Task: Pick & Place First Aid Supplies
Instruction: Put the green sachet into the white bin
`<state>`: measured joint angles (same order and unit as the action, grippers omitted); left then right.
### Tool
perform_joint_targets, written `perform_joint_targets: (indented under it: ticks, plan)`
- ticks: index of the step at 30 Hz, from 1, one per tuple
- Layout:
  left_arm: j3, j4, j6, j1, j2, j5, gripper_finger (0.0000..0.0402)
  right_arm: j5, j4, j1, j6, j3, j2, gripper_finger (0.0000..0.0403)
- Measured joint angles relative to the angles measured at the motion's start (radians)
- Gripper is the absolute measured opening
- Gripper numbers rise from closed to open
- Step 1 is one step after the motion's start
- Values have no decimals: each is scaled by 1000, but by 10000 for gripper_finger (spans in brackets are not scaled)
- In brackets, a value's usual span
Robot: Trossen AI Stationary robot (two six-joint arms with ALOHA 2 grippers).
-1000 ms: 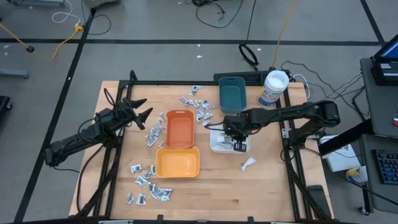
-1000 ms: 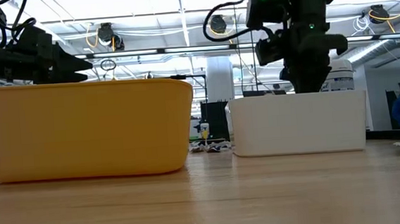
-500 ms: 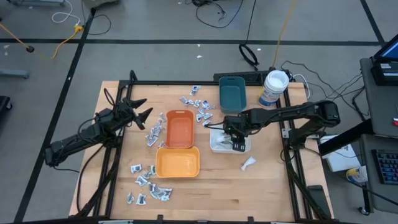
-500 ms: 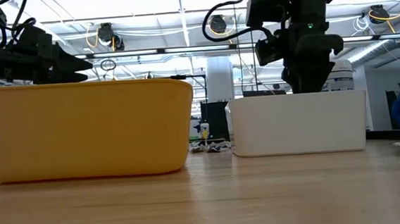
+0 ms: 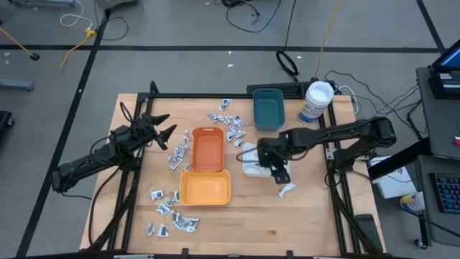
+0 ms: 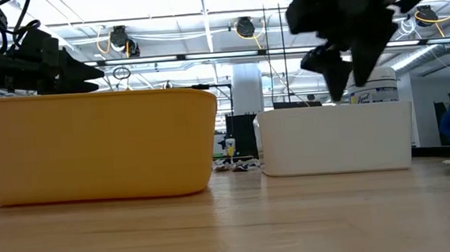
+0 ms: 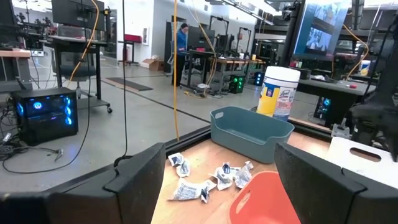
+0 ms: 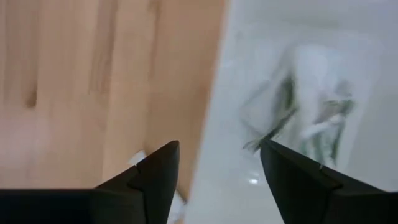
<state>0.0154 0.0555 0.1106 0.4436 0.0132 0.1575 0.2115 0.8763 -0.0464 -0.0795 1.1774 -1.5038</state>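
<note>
Small silvery-white packets lie flat on the table in loose groups: at the far middle (image 5: 227,122), left of the orange tray (image 5: 177,153) and at the near left (image 5: 169,213). One packet (image 5: 287,189) lies alone right of centre. Pale green-white strips (image 8: 309,109) lie in the white tray (image 5: 251,164). My right gripper (image 5: 279,175) hovers open and empty over the white tray's near right corner, just on the far side of the lone packet. My left gripper (image 5: 165,132) waits open and empty at the left, above the table, facing the orange tray (image 5: 208,150).
A yellow tray (image 5: 205,188) stands near the middle and a teal tray (image 5: 268,108) at the far side. A white tub with a blue label (image 5: 316,101) stands at the far right. Bare wood shows along the near edge and at the right.
My right gripper has come up out of the white tray and gone toward the table's near edge and a little right, to the tray's near right corner. It has turned a little as it went. The strips stay in the tray.
</note>
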Motion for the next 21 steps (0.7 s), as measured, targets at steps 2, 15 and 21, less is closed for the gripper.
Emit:
perform_joint_targets:
  ticks: [2, 15, 21]
  plan:
    - [0, 0, 0, 0, 0, 0, 308, -1, -9, -37, -31, 3, 7, 211]
    - [0, 0, 0, 0, 0, 0, 308, -113, 4, -286, -100, -23, 82, 205]
    - [0, 0, 0, 0, 0, 0, 308, -114, 6, -348, -79, -80, 121, 204]
